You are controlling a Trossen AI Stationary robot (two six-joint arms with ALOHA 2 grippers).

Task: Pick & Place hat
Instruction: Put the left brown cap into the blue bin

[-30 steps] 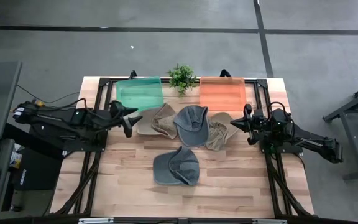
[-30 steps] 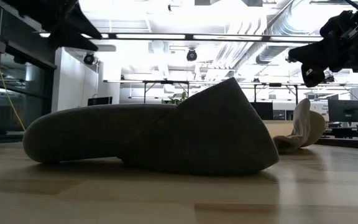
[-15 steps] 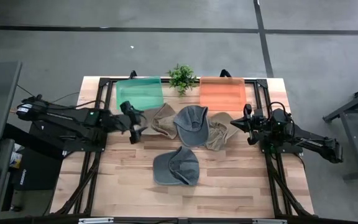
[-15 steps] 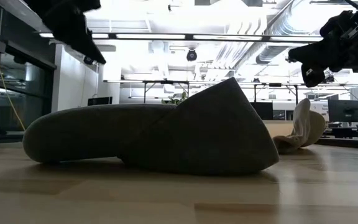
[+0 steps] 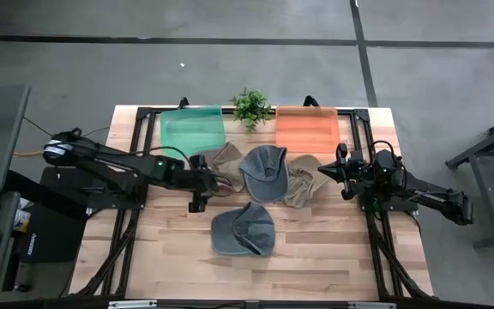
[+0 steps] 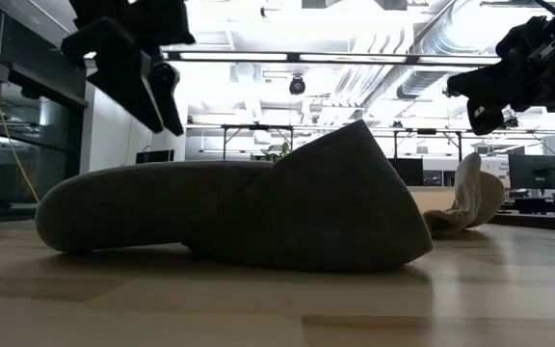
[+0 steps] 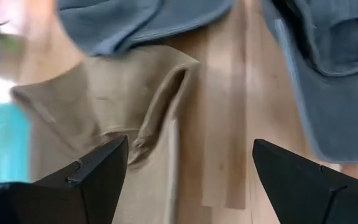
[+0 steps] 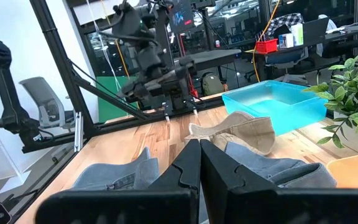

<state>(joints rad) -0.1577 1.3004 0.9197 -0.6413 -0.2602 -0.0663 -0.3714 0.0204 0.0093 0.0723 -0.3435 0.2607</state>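
Left gripper (image 5: 197,190), jaws wide, hovers above brim edge of tan soft fabric hat (image 5: 219,165) beside green bin (image 5: 192,129), likely aligned for grasp. Right gripper (image 5: 343,174) closed, parked at table's right.

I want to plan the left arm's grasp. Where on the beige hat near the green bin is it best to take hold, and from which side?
Probably the raised fold of the beige hat, taken from above: it stands up from the wooden table, so open fingers can straddle it. The left gripper hangs open beside that hat, near the green bin. The right gripper waits shut.
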